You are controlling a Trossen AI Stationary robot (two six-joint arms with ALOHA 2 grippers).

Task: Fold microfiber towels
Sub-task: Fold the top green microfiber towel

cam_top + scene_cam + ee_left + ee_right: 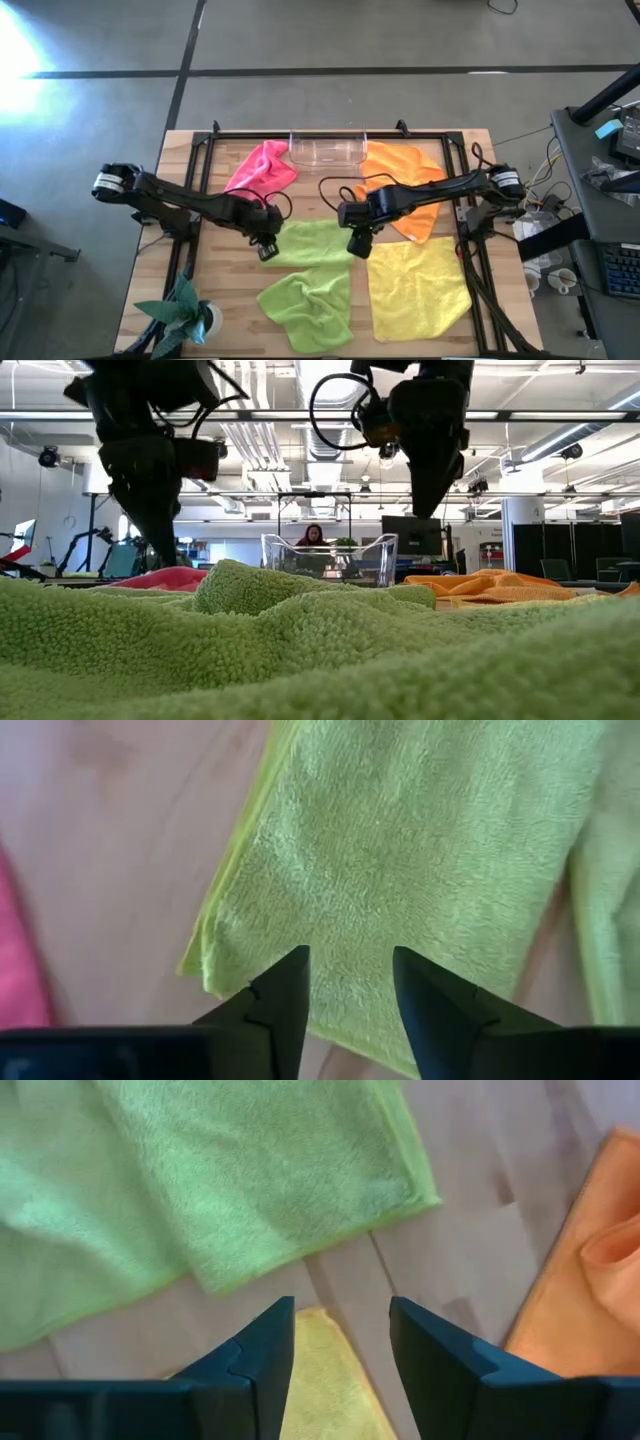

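Note:
A folded lime green towel [315, 243] lies flat at the table's middle; it also shows in the left wrist view [400, 860] and the right wrist view [260, 1190]. A second lime green towel [310, 305] lies crumpled near the front edge. A yellow towel [417, 290] lies spread at the front right, an orange towel [405, 180] at the far right, a hot pink towel [262, 168] at the far left. My left gripper [266, 250] is open above the folded towel's left end. My right gripper [358, 246] is open above its right end. Neither touches anything.
A clear plastic tray [327, 150] stands at the far middle of the table. A small potted plant [190, 315] stands at the front left corner. Black frame rails [195, 190] run along the table's sides. Bare wood shows left of the folded towel.

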